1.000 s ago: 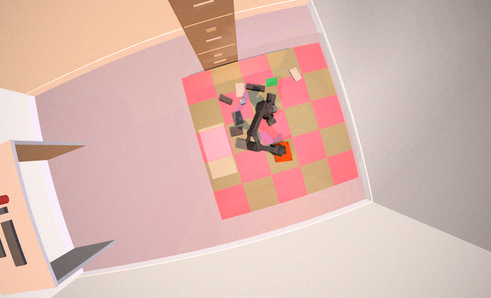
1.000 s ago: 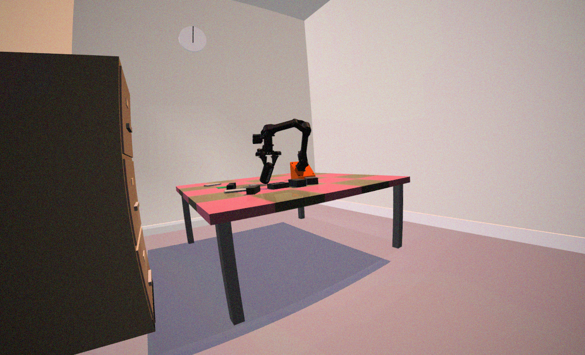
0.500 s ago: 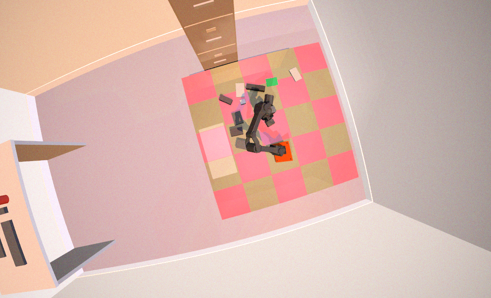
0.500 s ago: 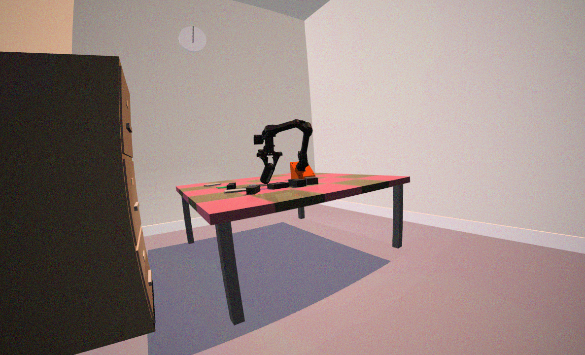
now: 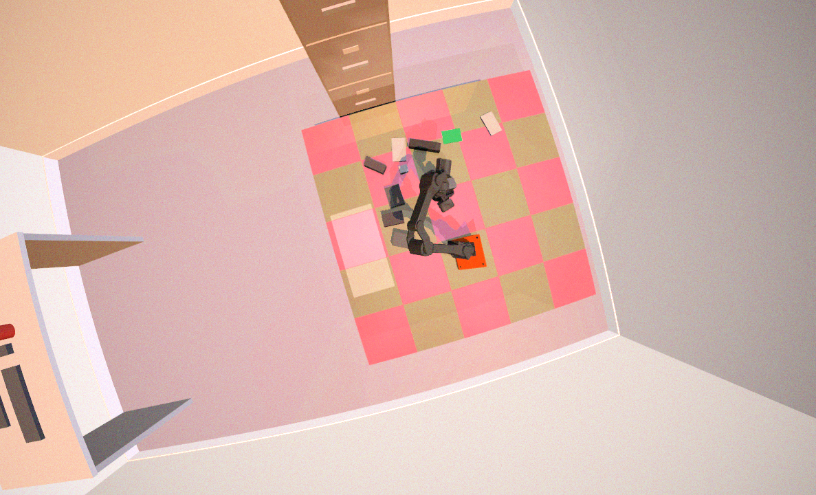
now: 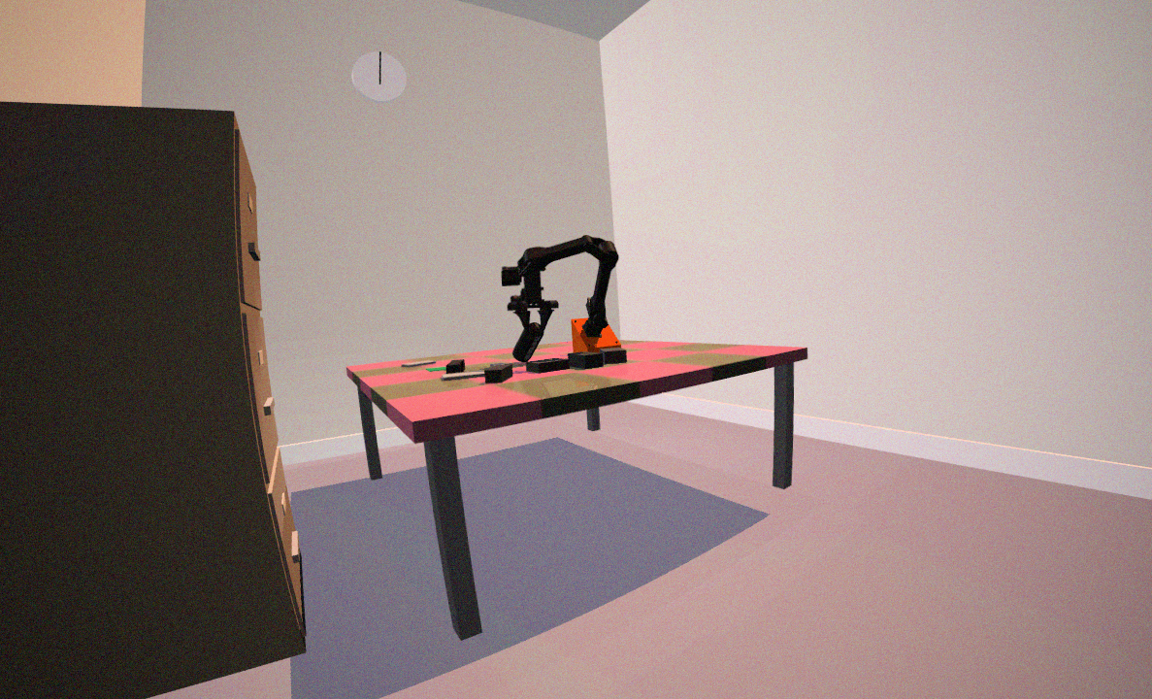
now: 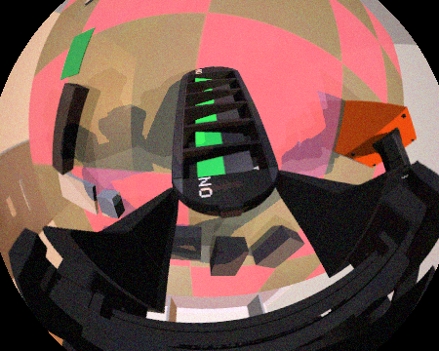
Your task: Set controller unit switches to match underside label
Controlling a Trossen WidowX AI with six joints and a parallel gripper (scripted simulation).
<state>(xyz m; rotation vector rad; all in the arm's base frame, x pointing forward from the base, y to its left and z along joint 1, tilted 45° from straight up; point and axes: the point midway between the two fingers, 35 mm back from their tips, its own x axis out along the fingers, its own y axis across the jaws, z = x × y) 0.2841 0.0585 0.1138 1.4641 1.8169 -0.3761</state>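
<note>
The dark grey controller unit (image 6: 527, 342) (image 7: 224, 187) is held tilted between my fingers, its lower end close above the table top. My gripper (image 6: 534, 326) (image 7: 227, 181) is shut on its sides near one end. The wrist view looks along its top: a row of rocker switches with green ends on the left and dark ends on the right, and a white "ON" mark by the nearest one. The far switches are strongly foreshortened, so their settings are hard to tell. The label on the underside is hidden in every view.
A green plate (image 5: 451, 135) (image 7: 78, 55), a long dark block (image 5: 424, 146) (image 7: 68, 129), pale plates (image 5: 490, 124) (image 5: 397, 149), a small blue-grey cube (image 5: 403, 169) (image 7: 108, 202) and several dark blocks lie on the checkered table (image 5: 558, 184). The orange base (image 5: 478, 260) (image 6: 580, 335) carries my arm.
</note>
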